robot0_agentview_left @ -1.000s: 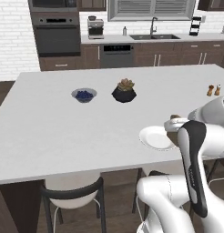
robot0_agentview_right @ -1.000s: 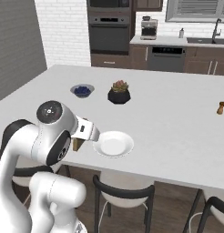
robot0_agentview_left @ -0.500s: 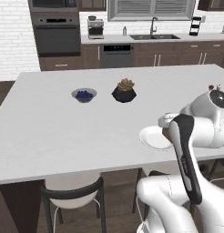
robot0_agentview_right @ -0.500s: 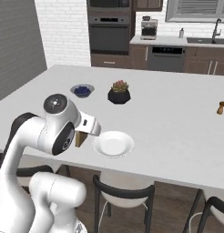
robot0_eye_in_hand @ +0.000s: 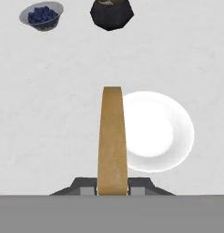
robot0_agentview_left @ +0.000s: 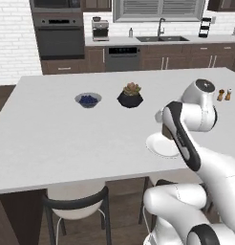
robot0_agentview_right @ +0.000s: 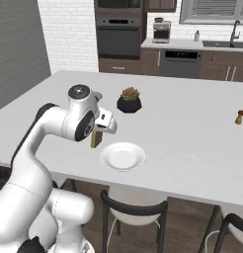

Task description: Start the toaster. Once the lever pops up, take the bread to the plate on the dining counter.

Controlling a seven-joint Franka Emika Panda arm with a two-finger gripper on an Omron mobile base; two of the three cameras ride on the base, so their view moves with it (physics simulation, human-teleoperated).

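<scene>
My gripper [robot0_agentview_right: 97,135] is shut on the bread [robot0_agentview_right: 96,140], a thin brown slice that hangs on edge just above the dining counter [robot0_agentview_right: 192,123]. The white plate [robot0_agentview_right: 122,156] lies right beside it, toward the counter's near edge. Looking along the hand, the bread [robot0_eye_in_hand: 112,136] stands edge-on between the fingers of the gripper [robot0_eye_in_hand: 112,187], over the left rim of the plate [robot0_eye_in_hand: 164,132]. From the left base view, the arm covers part of the plate [robot0_agentview_left: 160,146] on the dining counter [robot0_agentview_left: 67,139]. The toaster is out of view.
A grey bowl of blueberries [robot0_agentview_left: 88,100] and a black potted plant [robot0_agentview_left: 130,95] sit further back on the counter. Two small shakers [robot0_agentview_left: 223,94] stand at its right. Dark stools [robot0_agentview_right: 133,212] are tucked under the near edge. Ovens and a sink line the back wall.
The hand has carried the bread a little further in over the counter, leftward in the left base view, closer to the plate's side. Plate and bowl have not moved.
</scene>
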